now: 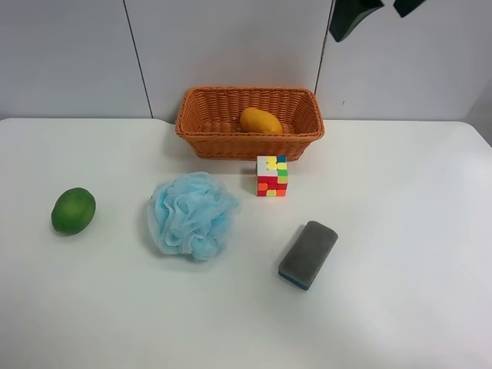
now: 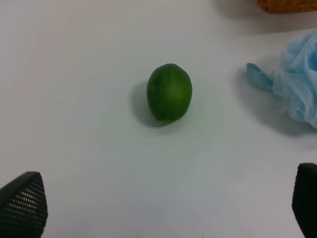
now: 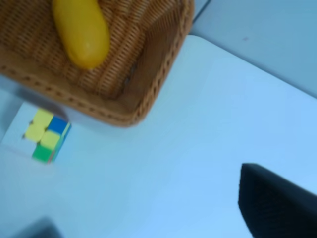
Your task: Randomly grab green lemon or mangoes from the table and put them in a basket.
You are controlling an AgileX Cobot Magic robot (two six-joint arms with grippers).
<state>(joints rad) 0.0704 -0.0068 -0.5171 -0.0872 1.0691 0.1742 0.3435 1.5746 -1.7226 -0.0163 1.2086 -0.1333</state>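
The green lemon [image 1: 73,211] lies on the white table [image 1: 400,307] at the exterior high view's left. In the left wrist view the lemon [image 2: 169,92] lies apart from and ahead of my open, empty left gripper [image 2: 163,208]. The orange-yellow mango [image 1: 260,121] lies inside the wicker basket [image 1: 250,142] at the back centre. My right gripper [image 3: 153,218] is open and empty above the table beside the basket's corner [image 3: 148,99], with the mango [image 3: 81,29] in sight. In the exterior high view only its dark parts [image 1: 377,11] show at the top right.
A blue mesh puff [image 1: 192,215] sits mid-table, right of the lemon. A colourful cube [image 1: 271,176] stands just in front of the basket. A grey eraser with a blue base [image 1: 307,254] lies in front of the cube. A pale wall rises behind the table.
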